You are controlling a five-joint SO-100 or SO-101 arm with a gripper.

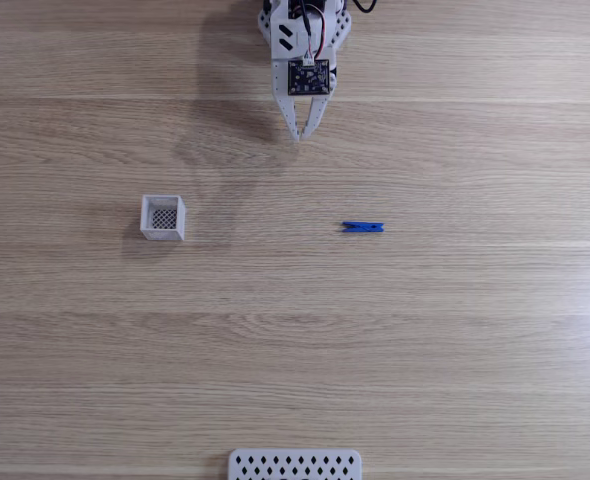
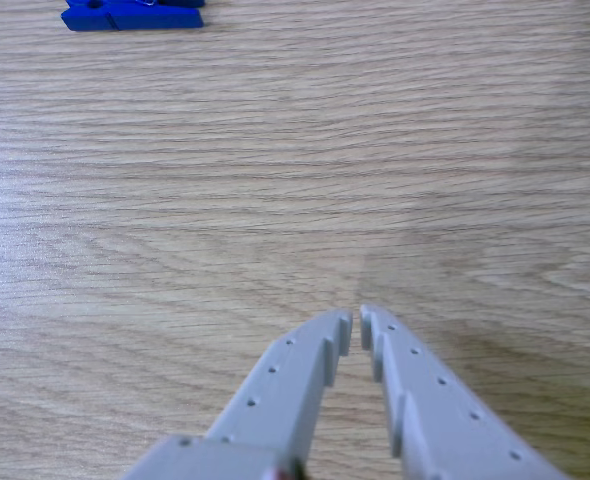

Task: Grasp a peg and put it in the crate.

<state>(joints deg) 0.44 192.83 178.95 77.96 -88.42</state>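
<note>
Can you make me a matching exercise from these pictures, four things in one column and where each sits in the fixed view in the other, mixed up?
Things:
1. peg
2. crate
3. gripper
4. white panel with diamond-shaped holes

Places in the fixed view:
A. bottom edge, near the middle
B. top, near the middle, fingertips pointing down
C. left of centre on the table
D. right of centre, lying flat

Pairs: 1-D, 2-C, 3-B, 4-A
</note>
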